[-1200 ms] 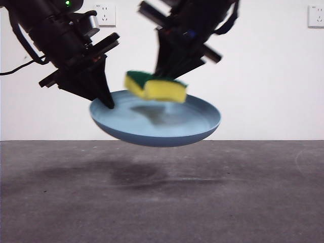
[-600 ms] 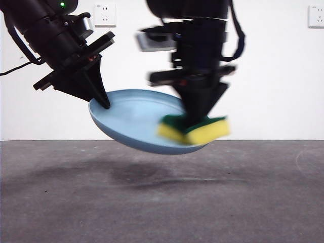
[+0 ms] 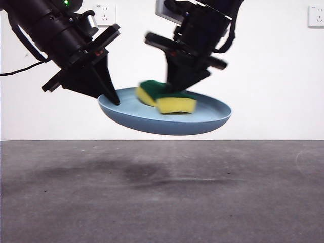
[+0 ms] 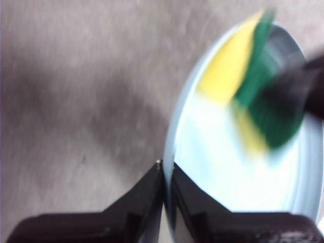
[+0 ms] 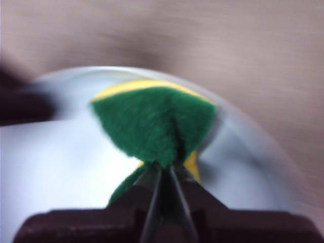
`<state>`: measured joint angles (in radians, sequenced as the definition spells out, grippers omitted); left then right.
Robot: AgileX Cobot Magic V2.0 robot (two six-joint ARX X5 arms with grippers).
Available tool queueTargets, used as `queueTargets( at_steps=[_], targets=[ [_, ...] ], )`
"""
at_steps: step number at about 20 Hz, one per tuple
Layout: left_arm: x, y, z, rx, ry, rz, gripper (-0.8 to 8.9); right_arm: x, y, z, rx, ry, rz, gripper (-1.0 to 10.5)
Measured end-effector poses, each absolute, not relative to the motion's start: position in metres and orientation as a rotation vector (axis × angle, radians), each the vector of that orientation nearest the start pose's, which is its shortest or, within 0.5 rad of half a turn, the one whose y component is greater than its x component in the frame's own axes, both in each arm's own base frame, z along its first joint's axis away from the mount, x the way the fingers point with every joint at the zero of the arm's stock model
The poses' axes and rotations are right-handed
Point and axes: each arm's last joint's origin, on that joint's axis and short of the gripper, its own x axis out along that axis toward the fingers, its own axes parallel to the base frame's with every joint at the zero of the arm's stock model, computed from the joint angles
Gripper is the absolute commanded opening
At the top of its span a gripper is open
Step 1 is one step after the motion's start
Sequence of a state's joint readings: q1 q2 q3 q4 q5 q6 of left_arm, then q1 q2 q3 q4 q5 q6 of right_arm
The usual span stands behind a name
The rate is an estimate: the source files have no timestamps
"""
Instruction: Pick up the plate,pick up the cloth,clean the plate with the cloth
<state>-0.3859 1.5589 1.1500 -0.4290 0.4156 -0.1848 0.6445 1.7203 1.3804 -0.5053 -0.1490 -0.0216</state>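
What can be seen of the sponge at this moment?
The sponge is a small block of yellow foam with a dark green scouring layer on top. The right gripper pinches it through the green side, so it folds around the jaws. It sits over the light-blue plate, apparently on its inner surface, in mid-air.

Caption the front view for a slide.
Left gripper holds the plate aloft by its rim while right gripper presses the cloth into it.

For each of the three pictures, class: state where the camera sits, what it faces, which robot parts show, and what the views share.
Front view: low, level across the table; both arms, light-blue round plate, yellow-green sponge block.
Left wrist view: left gripper pinching the plate's rim.
Right wrist view: right gripper squeezing the sponge over the plate.
Shared: plate and sponge.
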Motion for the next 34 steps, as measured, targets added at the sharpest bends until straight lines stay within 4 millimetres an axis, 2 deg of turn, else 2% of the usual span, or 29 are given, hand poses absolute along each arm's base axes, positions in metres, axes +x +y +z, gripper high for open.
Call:
queueTargets(
  at_steps=[2, 5, 7, 10, 12, 14, 17, 19, 21, 23, 26, 29, 31, 34],
  targets=[
    [0.303, -0.137, 0.257, -0.193, 0.892, -0.67, -0.08, 0.289, 0.239, 0.265, -0.202, 0.866, 0.857, -0.2],
    [0.305, -0.139, 0.26, -0.209, 0.859, -0.657, -0.08, 0.273, 0.245, 0.258, -0.248, 0.976, 0.881, -0.2],
    [0.305, -0.139, 0.259, -0.21, 0.86, -0.657, -0.08, 0.264, 0.24, 0.253, -0.35, 1.072, 0.792, -0.2],
    [0.303, -0.138, 0.257, -0.209, 0.896, -0.647, -0.08, 0.26, 0.221, 0.247, -0.598, 1.142, 0.483, -0.2],
    [0.3, -0.137, 0.255, -0.209, 0.93, -0.641, -0.08, 0.271, 0.216, 0.251, -0.679, 1.019, 0.278, -0.2],
    [0.298, -0.139, 0.254, -0.211, 0.948, -0.658, -0.08, 0.281, 0.219, 0.258, -0.649, 0.89, 0.202, -0.2],
    [0.296, -0.143, 0.254, -0.207, 0.958, -0.666, -0.08, 0.29, 0.226, 0.265, -0.533, 0.787, 0.277, -0.2],
    [0.295, -0.144, 0.253, -0.203, 0.963, -0.662, -0.08, 0.295, 0.233, 0.27, -0.389, 0.744, 0.485, -0.2],
    [0.295, -0.144, 0.253, -0.197, 0.962, -0.671, -0.08, 0.292, 0.236, 0.271, -0.272, 0.794, 0.711, -0.2],
    [0.294, -0.145, 0.253, -0.171, 0.954, -0.678, -0.08, 0.283, 0.236, 0.267, -0.248, 0.895, 0.818, -0.2],
    [0.298, -0.142, 0.253, -0.095, 0.91, -0.597, -0.08, 0.272, 0.223, 0.257, -0.315, 1.085, 0.823, -0.2],
    [0.304, -0.13, 0.253, 0.046, 0.848, -0.381, -0.08, 0.274, 0.207, 0.255, -0.322, 1.165, 0.776, -0.2],
    [0.308, -0.125, 0.254, 0.123, 0.801, -0.297, -0.08, 0.27, 0.2, 0.269, -0.31, 1.125, 0.77, -0.2],
    [0.316, -0.119, 0.255, 0.131, 0.76, -0.287, -0.08, 0.252, 0.189, 0.303, -0.29, 1.011, 0.789, -0.2]
  ],
)
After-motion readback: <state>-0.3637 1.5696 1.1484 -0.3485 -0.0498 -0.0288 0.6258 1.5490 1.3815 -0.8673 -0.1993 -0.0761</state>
